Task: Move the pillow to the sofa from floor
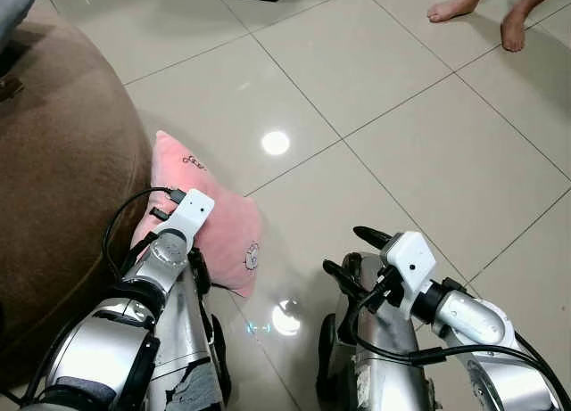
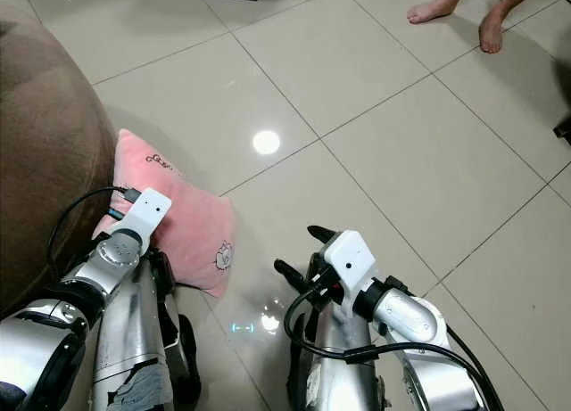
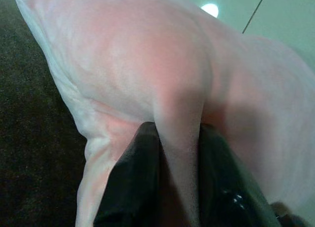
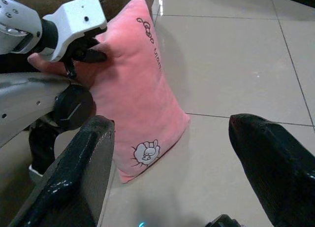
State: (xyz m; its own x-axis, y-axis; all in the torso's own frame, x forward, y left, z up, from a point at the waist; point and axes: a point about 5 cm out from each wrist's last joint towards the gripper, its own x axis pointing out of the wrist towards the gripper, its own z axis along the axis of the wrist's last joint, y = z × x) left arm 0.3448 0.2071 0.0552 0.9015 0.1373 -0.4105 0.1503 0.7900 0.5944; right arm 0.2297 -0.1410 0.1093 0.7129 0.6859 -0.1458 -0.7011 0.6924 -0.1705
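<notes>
Down by the brown sofa (image 1: pixel 62 161), the left gripper (image 3: pixel 178 153) pinches a fold of the pink pillow (image 1: pixel 214 219) leaning against it; the right gripper (image 4: pixel 170 168) hangs spread open, beside the pillow.

Pink pillow (image 4: pixel 138 94) on tile floor (image 4: pixel 231 64), beyond spread fingers (image 4: pixel 78 178).

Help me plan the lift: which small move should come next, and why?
Probably raise the left gripper straight up. Its fingers already pinch a fold of the pink pillow, which leans on the floor against the brown sofa. The right gripper hangs open, apart from it.
</notes>
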